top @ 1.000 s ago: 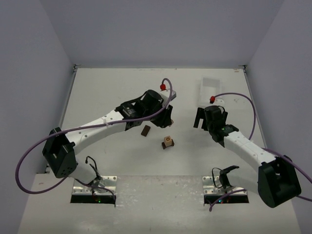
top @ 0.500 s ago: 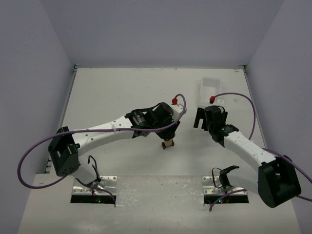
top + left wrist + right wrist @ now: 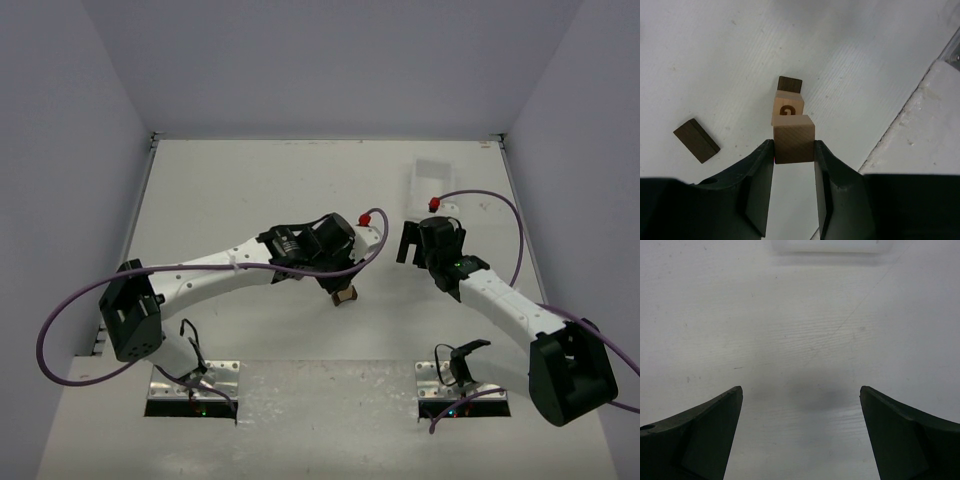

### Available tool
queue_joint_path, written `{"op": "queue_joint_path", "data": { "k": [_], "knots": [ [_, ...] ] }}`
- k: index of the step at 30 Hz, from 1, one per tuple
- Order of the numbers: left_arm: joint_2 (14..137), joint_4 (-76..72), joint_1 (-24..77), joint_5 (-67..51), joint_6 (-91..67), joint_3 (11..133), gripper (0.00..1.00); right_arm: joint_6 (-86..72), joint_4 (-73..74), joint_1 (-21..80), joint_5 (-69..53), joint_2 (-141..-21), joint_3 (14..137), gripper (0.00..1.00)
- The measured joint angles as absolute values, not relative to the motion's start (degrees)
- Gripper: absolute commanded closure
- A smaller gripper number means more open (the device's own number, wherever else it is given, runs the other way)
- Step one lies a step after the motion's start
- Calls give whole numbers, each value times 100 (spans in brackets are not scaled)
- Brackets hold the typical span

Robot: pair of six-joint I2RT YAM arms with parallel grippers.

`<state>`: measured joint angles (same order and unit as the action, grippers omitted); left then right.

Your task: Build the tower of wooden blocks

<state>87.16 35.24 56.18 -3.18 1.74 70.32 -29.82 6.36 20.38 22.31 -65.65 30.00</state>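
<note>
1. The left gripper [image 3: 794, 149] is clamped on a light tan block [image 3: 794, 131] in the lower middle of the left wrist view, with 1 finger pressed to each side.
2. Just above it in that frame is the started tower. A tan lettered block [image 3: 788, 106] appears to rest on a dark base block [image 3: 790, 83], whose edge shows behind it. In the top view this stack [image 3: 345, 295] sits near the centre, at the left gripper's tip.
3. 1 loose dark block [image 3: 696, 140] lies flat at the left of the wrist frame, well apart from the stack.
4. The right gripper [image 3: 800, 390] hangs with its fingers wide apart, holding nothing. The white tray [image 3: 830, 245] is at the top edge of its view.
5. Risk: the held block looks slightly off-line with the lettered one, so if released there it could overhang and tip.
6. Risk: the fingers flank the block closely, so on the way down they could nudge the light stack and push it apart.
7. Risk: if the fingers part unevenly, 1 pad could drag the block sideways.
</note>
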Motion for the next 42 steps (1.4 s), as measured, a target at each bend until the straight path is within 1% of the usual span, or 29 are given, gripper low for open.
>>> {"op": "queue_joint_path", "data": {
  "k": [7,14,25,32,42],
  "knots": [
    [8604,3504,5616,-997,999,6929,100,-2948,601,2038,2231,-6565,3000,1],
    [8552,3426,5533,-1120,1321,6925,100,-2926,590,2038,2198,-6550,2987,1],
    [8711,3416,5277,-1129,1347,6977,100,-2888,513,2038,2161,-6512,2958,1],
    [9083,3405,5277,-1238,1357,7129,100,-2888,513,2038,2165,-6512,2958,1],
    [9238,3464,5266,-1256,1365,7313,97,-2888,513,2038,2169,-6512,2958,1]
  ]
}}
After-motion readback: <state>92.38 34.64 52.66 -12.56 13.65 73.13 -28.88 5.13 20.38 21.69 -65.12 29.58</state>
